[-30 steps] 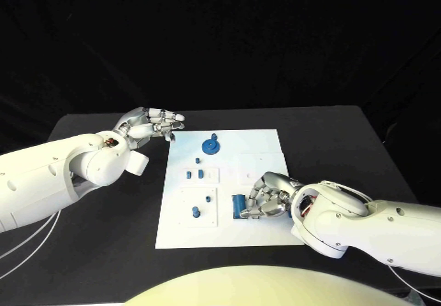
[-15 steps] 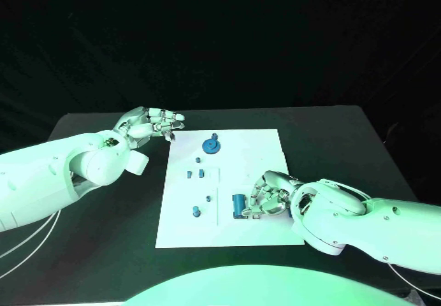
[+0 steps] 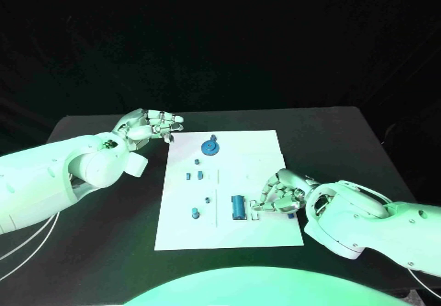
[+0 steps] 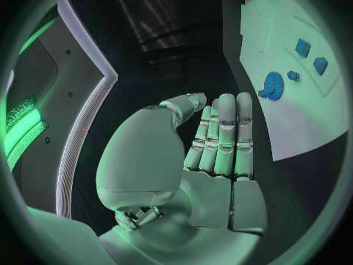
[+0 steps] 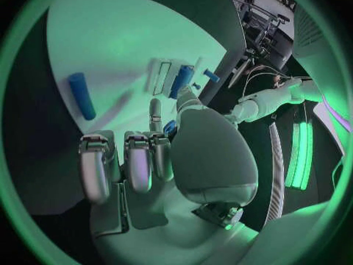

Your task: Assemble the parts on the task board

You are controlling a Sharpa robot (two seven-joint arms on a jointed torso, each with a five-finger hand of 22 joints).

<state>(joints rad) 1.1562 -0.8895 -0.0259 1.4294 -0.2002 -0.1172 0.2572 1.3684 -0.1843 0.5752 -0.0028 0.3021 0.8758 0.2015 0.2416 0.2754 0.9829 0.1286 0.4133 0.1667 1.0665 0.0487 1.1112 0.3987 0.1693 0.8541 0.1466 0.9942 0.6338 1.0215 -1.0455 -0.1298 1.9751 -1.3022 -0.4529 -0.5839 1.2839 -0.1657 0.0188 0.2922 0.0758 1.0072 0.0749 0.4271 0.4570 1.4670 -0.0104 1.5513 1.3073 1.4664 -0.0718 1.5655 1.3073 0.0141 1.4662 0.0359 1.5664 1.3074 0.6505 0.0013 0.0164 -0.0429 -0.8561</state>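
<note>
The right hand [image 3: 280, 194] hovers low over the near right part of the task board [image 3: 248, 143], fingers curled and apart, and it seems to grasp nothing, though the head view is too coarse to rule out a small piece under the fingertips; just beside it, on its left, a blue cylinder [image 3: 238, 206] lies on the board, and a small blue piece [image 3: 292, 215] shows at the wrist side of the hand; I judge the step in hand to be picking up or seating a part here, so the next move calls for a careful close on one piece without knocking the cylinder; farther out lie two small blocks [image 3: 194, 174], a small peg [image 3: 195, 212] and a blue gear [image 3: 210, 147] near the far edge; the left hand [image 3: 147, 124] hangs released, fingers straight and together, off the board's far left corner over the black table [image 3: 340, 137]; open table lies on both sides, but the board's near edge is close to the right hand.
</note>
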